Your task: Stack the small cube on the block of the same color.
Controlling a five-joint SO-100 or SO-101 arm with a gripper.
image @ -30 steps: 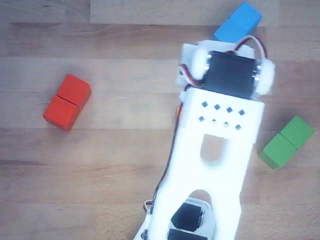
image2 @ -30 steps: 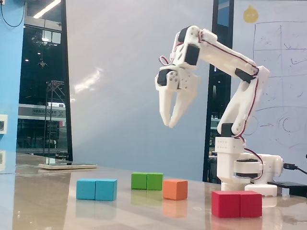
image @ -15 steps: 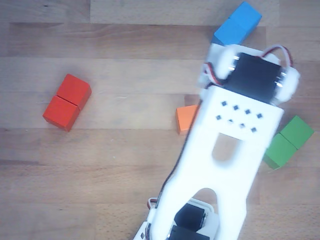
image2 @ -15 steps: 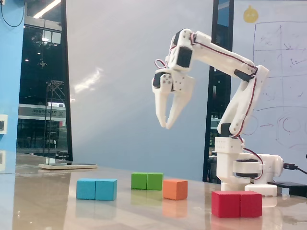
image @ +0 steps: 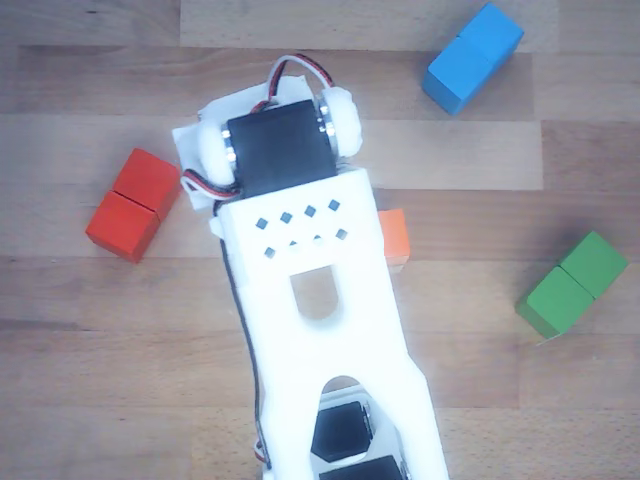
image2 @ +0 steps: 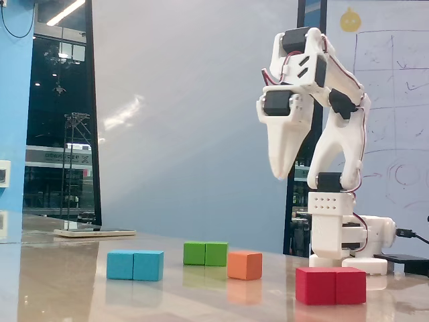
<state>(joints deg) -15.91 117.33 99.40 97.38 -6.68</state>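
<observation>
Orange small cube [image2: 244, 265] sits flat on your wooden table [image: 90, 330], untouched, with nothing on top of it. In the top-down other view the small cube [image: 395, 238] lies near the centre, its left side hidden under the arm's white body. From it, the red block [image: 134, 204] lies well apart at about 9 o'clock, the blue block [image: 474, 56] at about 1 o'clock, and the green block [image: 573, 284] at about 4 o'clock.

In the fixed view the red block [image2: 331, 285] is nearest the camera, at about 4 o'clock from the cube; the green block [image2: 206, 253] stands just beside the cube at 9 o'clock, and the blue block [image2: 135, 265] farther along that way.

Your gripper [image2: 284, 174] hangs high above the table, pointing down, holding nothing. From this side its fingers overlap, so you cannot tell whether they are parted.
</observation>
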